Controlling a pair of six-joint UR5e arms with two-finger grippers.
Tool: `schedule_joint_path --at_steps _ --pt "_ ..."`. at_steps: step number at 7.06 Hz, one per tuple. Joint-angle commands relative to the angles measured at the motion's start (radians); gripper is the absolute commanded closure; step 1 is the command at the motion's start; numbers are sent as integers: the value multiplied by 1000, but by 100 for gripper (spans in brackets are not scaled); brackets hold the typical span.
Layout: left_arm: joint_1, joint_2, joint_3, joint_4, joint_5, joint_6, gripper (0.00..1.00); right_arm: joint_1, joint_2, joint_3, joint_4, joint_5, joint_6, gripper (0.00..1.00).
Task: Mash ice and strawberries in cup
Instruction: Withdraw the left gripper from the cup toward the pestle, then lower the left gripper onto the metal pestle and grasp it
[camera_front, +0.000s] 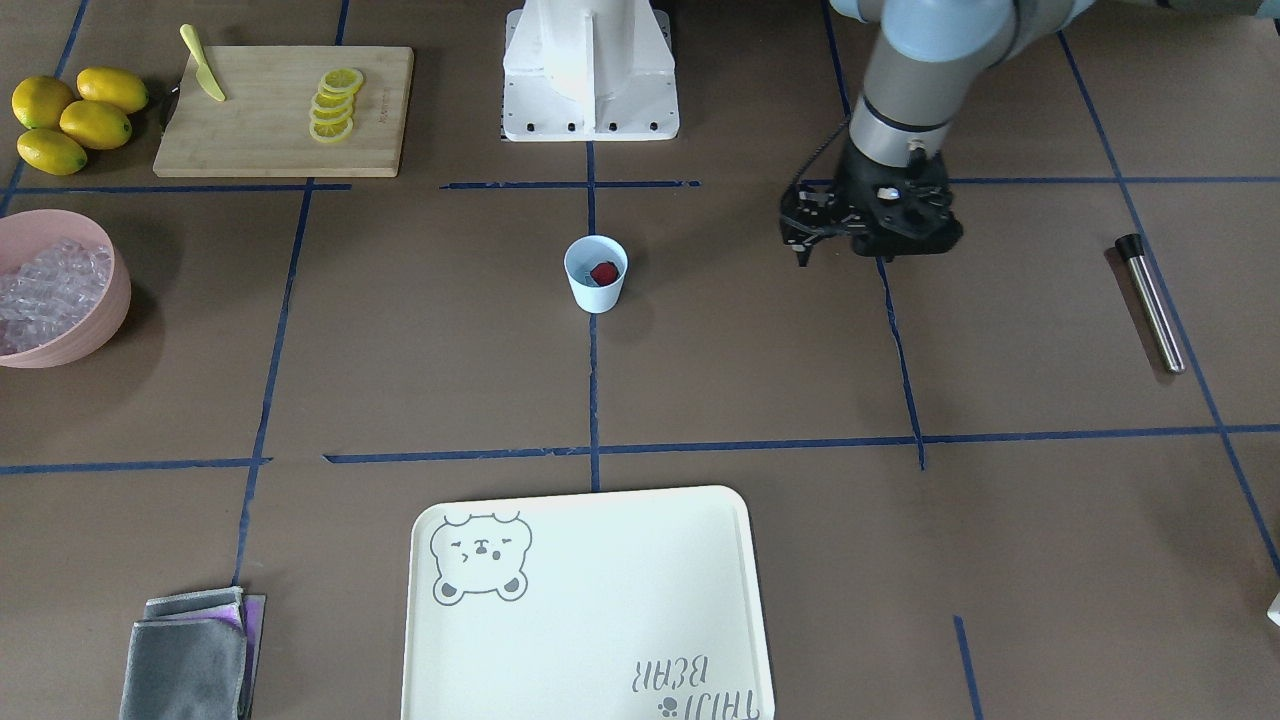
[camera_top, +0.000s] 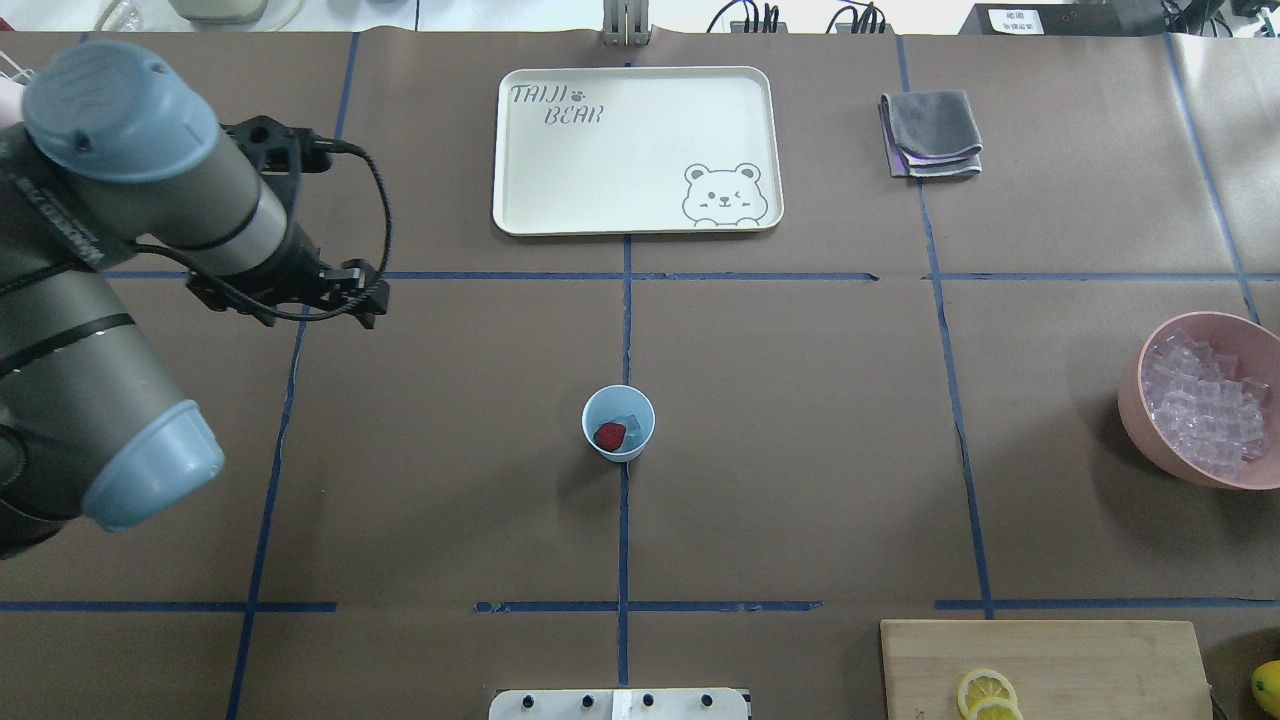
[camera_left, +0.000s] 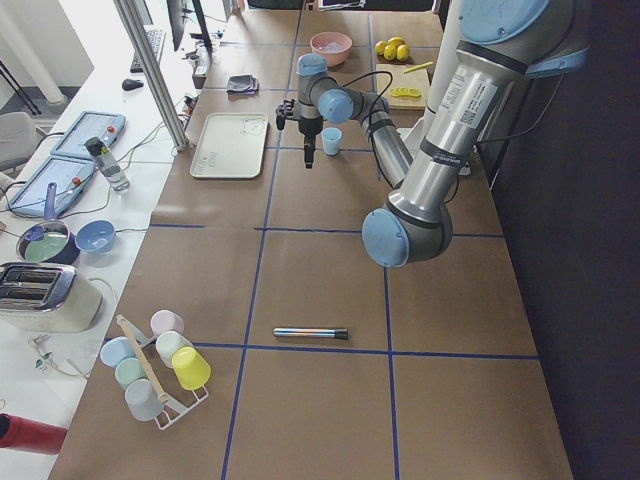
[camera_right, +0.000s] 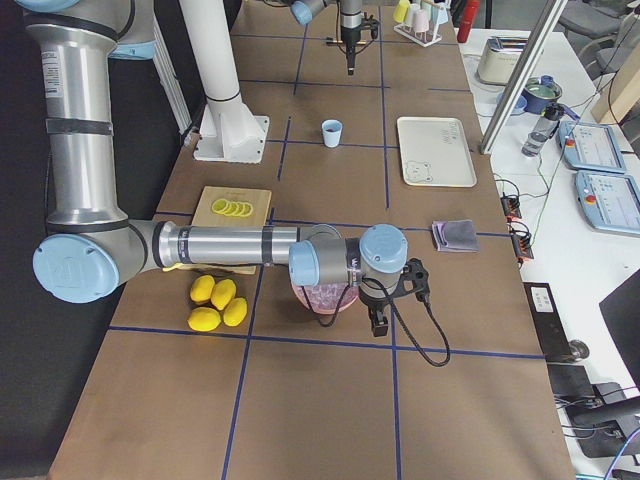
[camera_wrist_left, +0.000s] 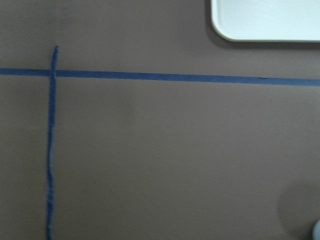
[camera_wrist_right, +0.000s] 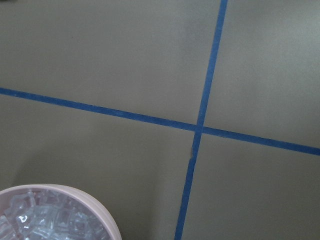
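Cup (camera_front: 596, 275) stands upright at table centre. Strawberry (camera_front: 603, 272) lies inside it, with ice (camera_top: 628, 424) beside it, clearest from overhead. Left gripper (camera_front: 802, 256) hovers well apart from the cup; fingers open. Right gripper (camera_right: 379, 322) shows only in the right side view, near the pink bowl (camera_top: 1135, 420); its fingers cannot be read.

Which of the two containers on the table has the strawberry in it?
The small blue cup at the centre: a red strawberry lies inside. The pink bowl holds only ice.
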Motion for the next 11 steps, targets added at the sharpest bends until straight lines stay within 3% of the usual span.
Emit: schedule_joint_path --at_steps 1,3,4,7,10,11 --pt "-209 190 4 -10 -83 356 0 17 -2 -1 0 5 38 1" --pt "-318 337 12 -47 -120 461 0 17 -2 -3 -3 8 42 1" --pt "-326 400 47 -167 -126 474 0 17 -2 -3 -3 8 46 1" --pt "-365 433 367 -590 -184 459 0 17 -5 -3 -3 8 48 1" --pt "-361 439 591 -917 -180 268 0 17 -5 -3 0 8 48 1" --pt "-358 436 619 -955 -178 234 0 17 -2 -3 0 8 48 1"
